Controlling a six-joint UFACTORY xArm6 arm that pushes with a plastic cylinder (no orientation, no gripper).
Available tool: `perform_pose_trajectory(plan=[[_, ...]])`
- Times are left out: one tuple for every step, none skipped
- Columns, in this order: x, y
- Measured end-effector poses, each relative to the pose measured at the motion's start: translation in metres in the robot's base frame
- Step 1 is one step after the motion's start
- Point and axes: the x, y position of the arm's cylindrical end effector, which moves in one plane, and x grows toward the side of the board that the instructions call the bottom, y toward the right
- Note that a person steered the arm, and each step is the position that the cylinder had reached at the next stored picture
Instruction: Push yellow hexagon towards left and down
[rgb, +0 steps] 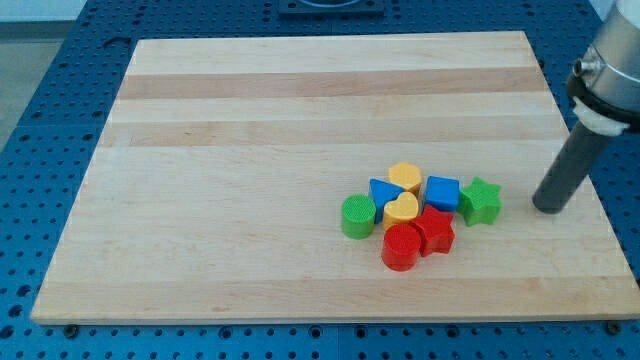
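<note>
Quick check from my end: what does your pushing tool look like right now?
A straight, dark grey, matte cylindrical rod; my tip is its blunt lower end. Above it sit a white collar and a light grey rounded arm housing. No cables or markings show.

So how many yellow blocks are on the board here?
2: the yellow hexagon at the cluster's top, and the yellow heart just below it, mid-cluster. None appear hidden.
</note>
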Motion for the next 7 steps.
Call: perform_pose_trajectory(plan=[[0.004,-0.031],[0.007,-0.077],[0.007,-0.094],[0.01,-0.078],[0.01,-0.074],[0.013,-0.063],[-0.018,-0.034]])
